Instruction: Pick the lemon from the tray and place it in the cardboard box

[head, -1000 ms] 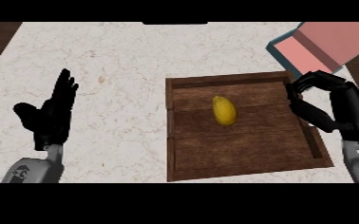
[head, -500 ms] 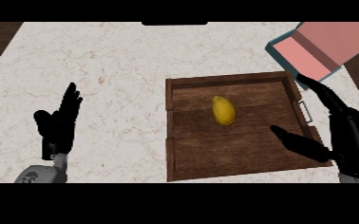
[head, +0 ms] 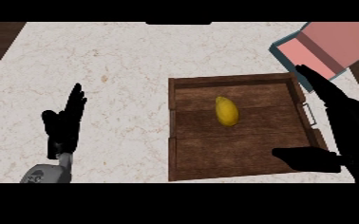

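Dark matt wood tray w/ metal handle, pale veined marble-look counter, smooth yellow lemon.

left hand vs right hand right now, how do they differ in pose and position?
The left hand stands edge-on over bare counter, well away from the tray; the right hand reaches over the tray's right side. The left hand's fingers point up together; the right hand's fingers stretch toward the box while its thumb juts left, spread wide. Both are open, and neither touches the lemon.
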Robot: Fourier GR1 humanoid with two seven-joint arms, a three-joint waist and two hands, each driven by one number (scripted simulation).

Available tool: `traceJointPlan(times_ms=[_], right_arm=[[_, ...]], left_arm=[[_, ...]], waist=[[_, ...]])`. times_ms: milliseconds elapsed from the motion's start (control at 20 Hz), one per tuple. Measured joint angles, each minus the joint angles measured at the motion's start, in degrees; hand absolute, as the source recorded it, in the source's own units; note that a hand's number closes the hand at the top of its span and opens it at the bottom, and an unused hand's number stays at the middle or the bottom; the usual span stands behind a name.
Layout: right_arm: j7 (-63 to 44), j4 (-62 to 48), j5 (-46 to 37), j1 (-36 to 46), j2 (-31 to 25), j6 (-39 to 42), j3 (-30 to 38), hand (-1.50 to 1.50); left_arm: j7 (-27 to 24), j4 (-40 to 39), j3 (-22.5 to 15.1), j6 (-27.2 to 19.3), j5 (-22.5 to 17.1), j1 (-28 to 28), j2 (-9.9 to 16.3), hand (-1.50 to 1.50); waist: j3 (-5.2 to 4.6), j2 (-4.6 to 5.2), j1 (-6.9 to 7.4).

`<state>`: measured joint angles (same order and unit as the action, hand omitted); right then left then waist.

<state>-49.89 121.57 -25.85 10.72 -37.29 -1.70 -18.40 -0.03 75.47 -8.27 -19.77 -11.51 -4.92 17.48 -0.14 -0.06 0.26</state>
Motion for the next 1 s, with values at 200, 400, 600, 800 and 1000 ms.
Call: traceJointPlan(times_ms=[200,400,600,800,1000], right_arm=[[-7.92,-0.9,0.84,6.81,3.1,6.34,-3.1,-1.5],[-11.12,-4.59,1.14,11.71,6.49,9.68,-5.82,-1.5],[-13.12,-9.18,1.23,14.81,9.61,11.56,-8.1,-1.5],[-14.95,-11.7,1.12,16.16,12.44,12.68,-9.62,-1.5],[-15.68,-14.74,-0.47,17.3,16.45,12.78,-10.9,-1.5]], left_arm=[[-0.6,-1.89,1.41,1.82,-0.39,-1.12,0.41,0.0],[0.6,-0.88,1.03,1.08,0.47,-1.3,-0.43,0.0],[0.86,-0.95,0.99,0.94,1.13,-1.54,-0.73,0.0],[1.01,-1.01,1.74,1.75,1.06,-1.37,-0.24,0.0],[0.72,-0.36,1.96,1.79,1.31,-0.51,-0.86,0.0]], waist=[[0.01,0.08,0.24],[0.02,0.05,0.41],[0.03,0.06,0.42],[0.04,0.01,0.24],[0.07,-0.01,0.18]])
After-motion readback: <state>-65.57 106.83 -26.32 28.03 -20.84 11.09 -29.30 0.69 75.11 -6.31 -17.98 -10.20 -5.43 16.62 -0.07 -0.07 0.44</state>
